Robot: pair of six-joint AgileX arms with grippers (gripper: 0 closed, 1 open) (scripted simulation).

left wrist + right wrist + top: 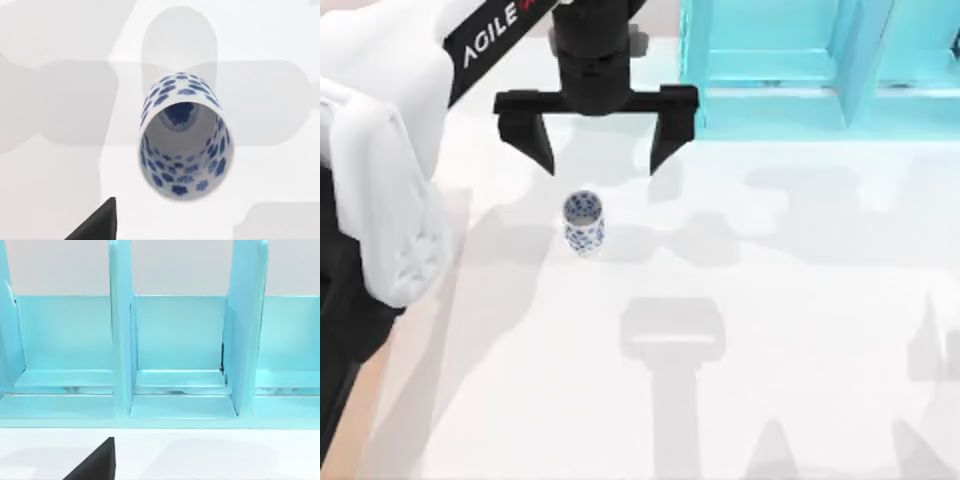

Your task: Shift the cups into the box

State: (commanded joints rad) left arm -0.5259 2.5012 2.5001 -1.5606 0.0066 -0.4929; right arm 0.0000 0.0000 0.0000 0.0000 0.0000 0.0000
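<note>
The white, blue-patterned cup point(584, 222) is seen upright on the table point(800, 330), just below the wide-open, empty left gripper point(599, 156), so it is judged ungrasped, with its move to the box left.

A turquoise shelf unit point(175, 355) with upright dividers point(121, 330) stands on the white table point(210, 455); one dark fingertip point(97, 462) shows nearby.

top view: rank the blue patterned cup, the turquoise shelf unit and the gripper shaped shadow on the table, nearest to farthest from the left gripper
1. White cup with blue pattern: just below the open left gripper, on the table.
2. Turquoise shelf unit: at the back right, beside the gripper's right finger.
3. Gripper-shaped shadow: lower centre, beyond the cup.
</note>
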